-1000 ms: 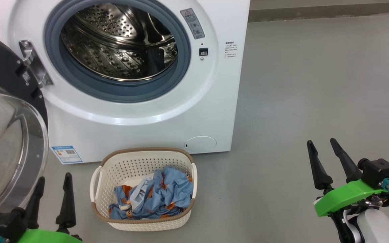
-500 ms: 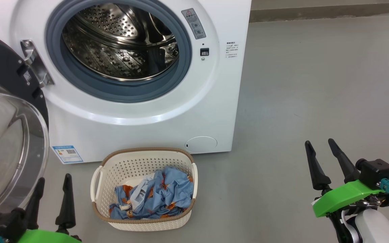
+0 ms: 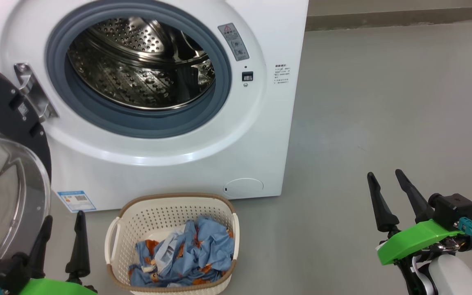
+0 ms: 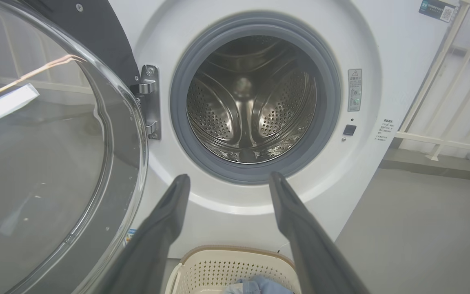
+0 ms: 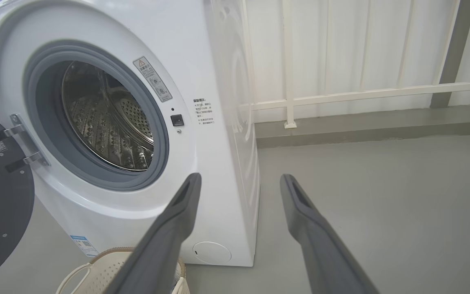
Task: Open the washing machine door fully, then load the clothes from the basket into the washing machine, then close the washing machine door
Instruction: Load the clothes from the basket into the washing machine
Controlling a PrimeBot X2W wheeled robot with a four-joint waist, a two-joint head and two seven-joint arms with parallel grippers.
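Left hand (image 3: 64,215), right hand (image 3: 383,173) spread wide, empty; washing machine (image 3: 170,172) warning label (image 3: 233,41) unreadable.

White washing machine (image 3: 260,123), cream perforated basket (image 3: 158,217), blue clothes (image 3: 205,250) with orange-brown print

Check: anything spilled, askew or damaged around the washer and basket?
Nothing stands out. The washing machine door hangs open at left, the drum is empty, the clothes sit bundled inside the basket, none on the floor. Left gripper and right gripper are open, empty.
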